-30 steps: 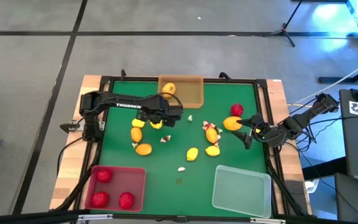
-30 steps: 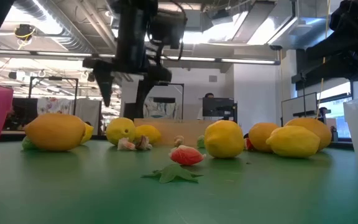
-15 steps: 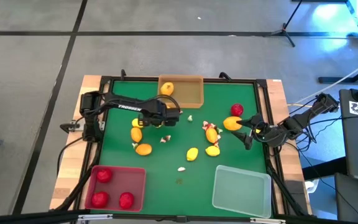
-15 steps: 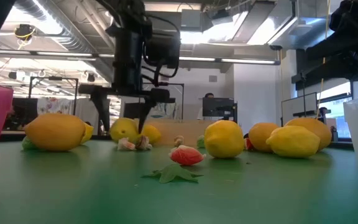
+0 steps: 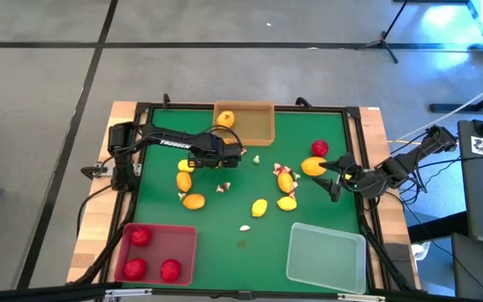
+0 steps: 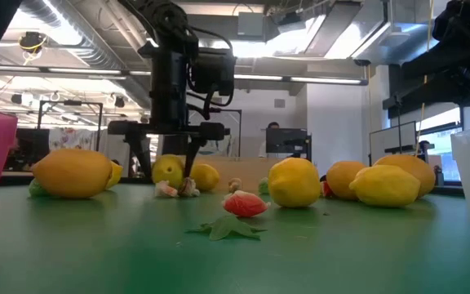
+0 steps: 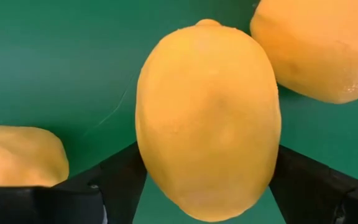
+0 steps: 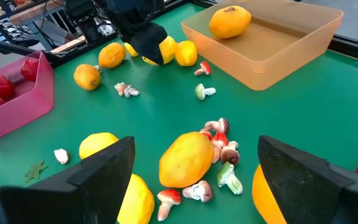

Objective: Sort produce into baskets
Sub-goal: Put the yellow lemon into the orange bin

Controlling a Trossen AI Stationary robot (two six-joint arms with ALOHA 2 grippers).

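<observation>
1. Left claw [image 5: 216, 159] is down on the tabletop [image 5: 309, 193] near the far edge, jaws wide around a yellow lemon [image 7: 207, 118], not yet clamped.
2. Orange-tan basket [image 5: 258, 126] sits just beyond, holding one fruit; likely destination.
3. Right claw [image 5: 335, 178] waits open near the right edge.

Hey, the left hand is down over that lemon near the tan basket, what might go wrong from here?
1. The left hand straddles one lemon, but two more lemons lie close beside it; closing fingers might nudge or pinch a neighbour.
2. The lemon is smooth and rounded, so it may slip out when lifted.
3. Small mushroom bits lie just in front; a dropped lemon might scatter them.
</observation>
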